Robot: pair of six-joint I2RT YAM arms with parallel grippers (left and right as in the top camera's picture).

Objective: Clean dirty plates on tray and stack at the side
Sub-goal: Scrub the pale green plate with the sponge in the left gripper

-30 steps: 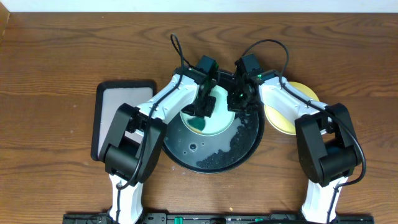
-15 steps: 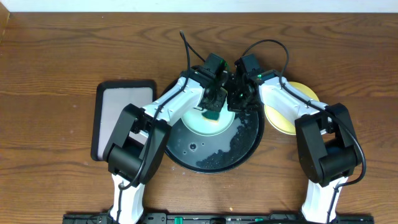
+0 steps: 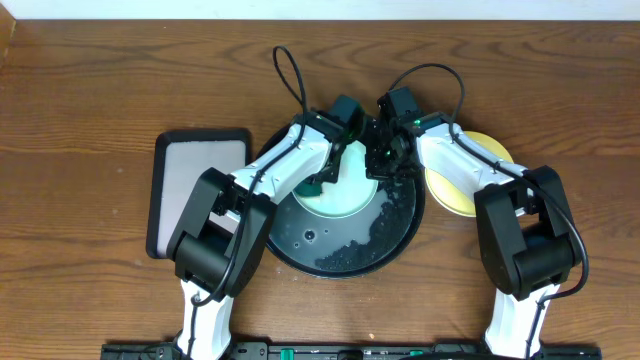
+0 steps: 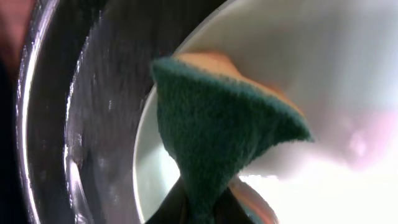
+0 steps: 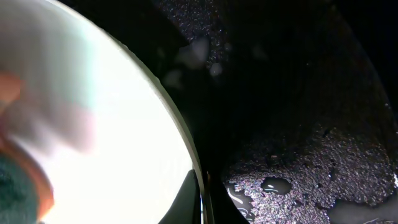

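A pale mint-blue plate (image 3: 350, 195) lies in the round black tray (image 3: 300, 240). My left gripper (image 3: 328, 178) is shut on a green sponge (image 3: 322, 186) with an orange back and presses it on the plate's left part. The left wrist view shows the sponge (image 4: 217, 130) on the plate (image 4: 323, 56), next to the tray wall (image 4: 81, 124). My right gripper (image 3: 385, 168) is shut on the plate's right rim. The right wrist view shows its fingers (image 5: 202, 202) pinching the rim of the plate (image 5: 106, 124). A pale yellow plate (image 3: 465, 178) lies on the table to the right of the tray.
A rectangular black-rimmed tray (image 3: 195, 190) with a grey-white inside lies to the left of the round tray. Soapy water with fine bubbles lies on the round tray's floor at the front and also shows in the right wrist view (image 5: 298, 174). Both arms cross over the tray's back half.
The left gripper swept the sponge right to the middle of the plate and then back toward its left side. The right gripper has kept hold of the rim.
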